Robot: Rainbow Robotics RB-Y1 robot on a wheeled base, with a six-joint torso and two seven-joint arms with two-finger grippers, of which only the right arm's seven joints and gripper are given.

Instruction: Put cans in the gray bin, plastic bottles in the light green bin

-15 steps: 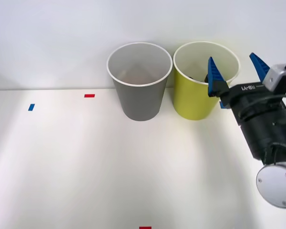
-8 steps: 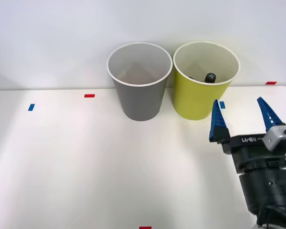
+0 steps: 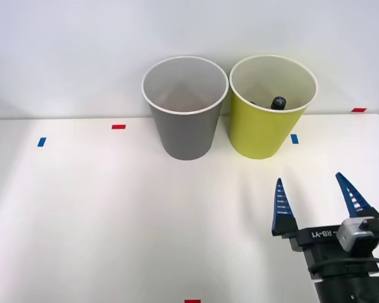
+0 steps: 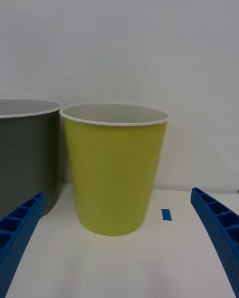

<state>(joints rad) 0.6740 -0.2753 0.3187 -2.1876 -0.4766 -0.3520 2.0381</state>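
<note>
Right pincer [image 3: 314, 203] spread, empty, well above worktop [image 3: 114, 214], well short of green bin [image 3: 265, 129] and pointed at it. Bottle [image 3: 278, 103] in green bin, black cap poking up near rim: correct bin for plastic. Gray bin [image 3: 186, 126] just beside it, apparently empty. No loose cans or bottles seen on worktop; sorting probably done.

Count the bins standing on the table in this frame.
2. The gray bin stands at the table's far edge, and the light green bin stands beside it on the robot's right, with a black bottle cap showing inside.
</note>
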